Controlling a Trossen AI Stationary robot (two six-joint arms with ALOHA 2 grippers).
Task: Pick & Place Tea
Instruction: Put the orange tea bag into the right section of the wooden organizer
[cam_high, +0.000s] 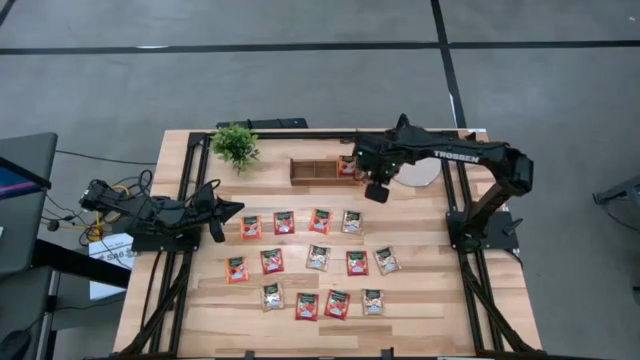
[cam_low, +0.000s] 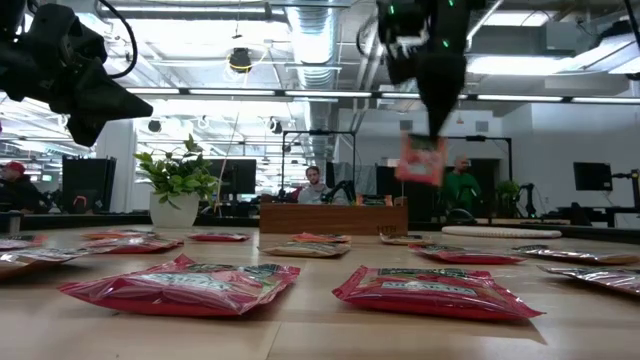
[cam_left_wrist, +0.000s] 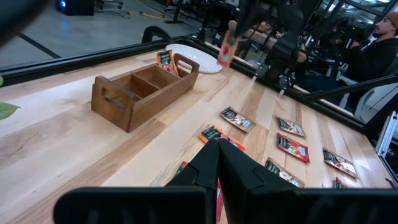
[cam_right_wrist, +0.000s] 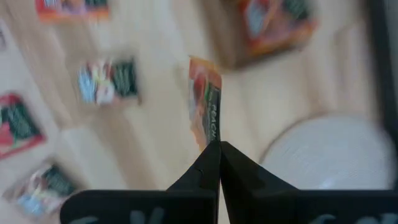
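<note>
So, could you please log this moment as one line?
right tool: shut on orange tea sachet, raised | wooden box: one sachet inside | left tool: shut, idle

A pale wooden desk (cam_high: 420, 300) carries three loose rows of tea sachets (cam_high: 318, 257), most red, a few beige, lying flat. Along its far edge stand a small potted plant (cam_high: 235, 146), a wooden compartment box (cam_high: 318, 171) holding one sachet at its right end, and a round pale disc (cam_high: 425, 172) just beside it

White lettering "TROSSEN" stands on the right arm (cam_high: 455, 155).
</note>
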